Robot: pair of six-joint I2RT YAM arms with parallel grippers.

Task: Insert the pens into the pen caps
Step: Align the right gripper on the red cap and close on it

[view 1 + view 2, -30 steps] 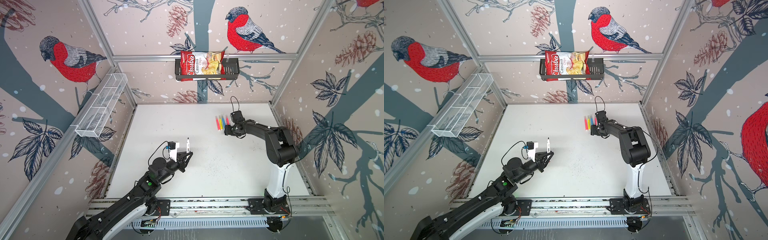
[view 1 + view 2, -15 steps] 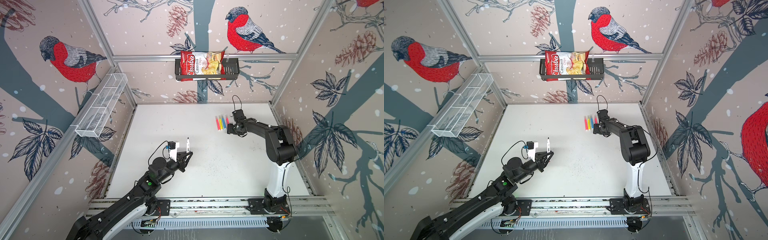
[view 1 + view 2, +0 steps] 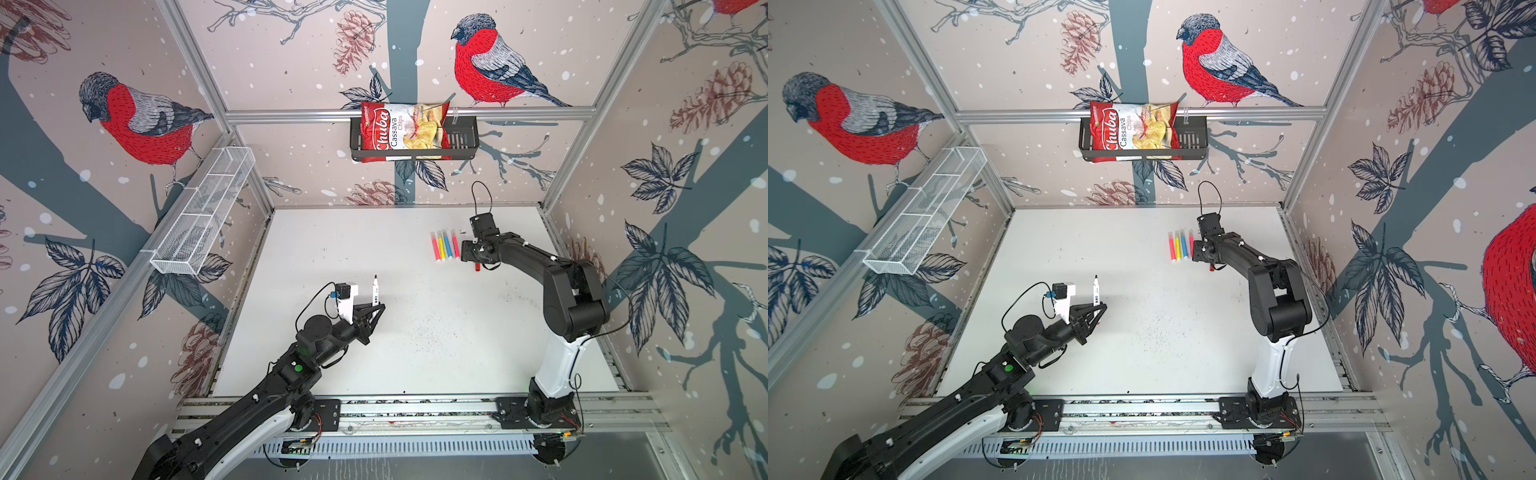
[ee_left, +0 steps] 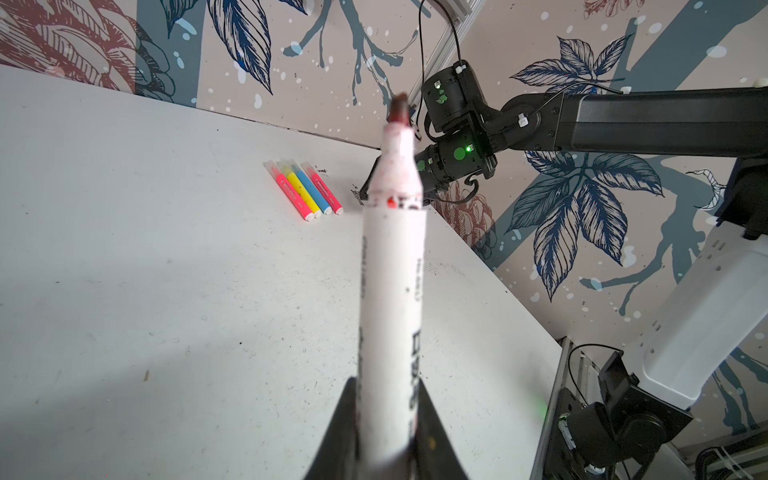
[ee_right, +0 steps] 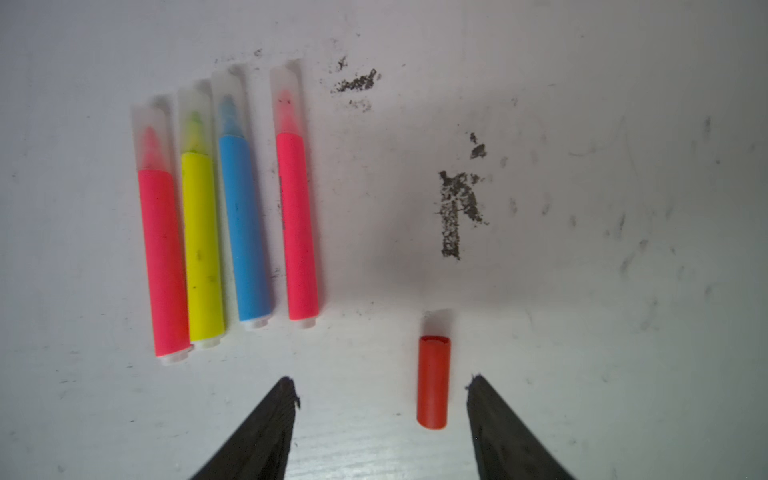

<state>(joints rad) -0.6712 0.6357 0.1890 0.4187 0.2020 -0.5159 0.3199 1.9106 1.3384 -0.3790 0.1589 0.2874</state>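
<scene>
Bright, even light; blurred near marker (image 4: 392, 257)

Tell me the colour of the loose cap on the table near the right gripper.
The loose cap is solid red, clearest in the right wrist view.

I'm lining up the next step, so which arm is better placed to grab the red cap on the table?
Right. The right pincer is open over the red cap; the left pincer is shut on the white marker, well away.

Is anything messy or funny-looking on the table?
Yes. Dark smudges stain the white table near the loose red cap, which lies alone without its pen. The white marker has red ink smeared around its neck.
</scene>
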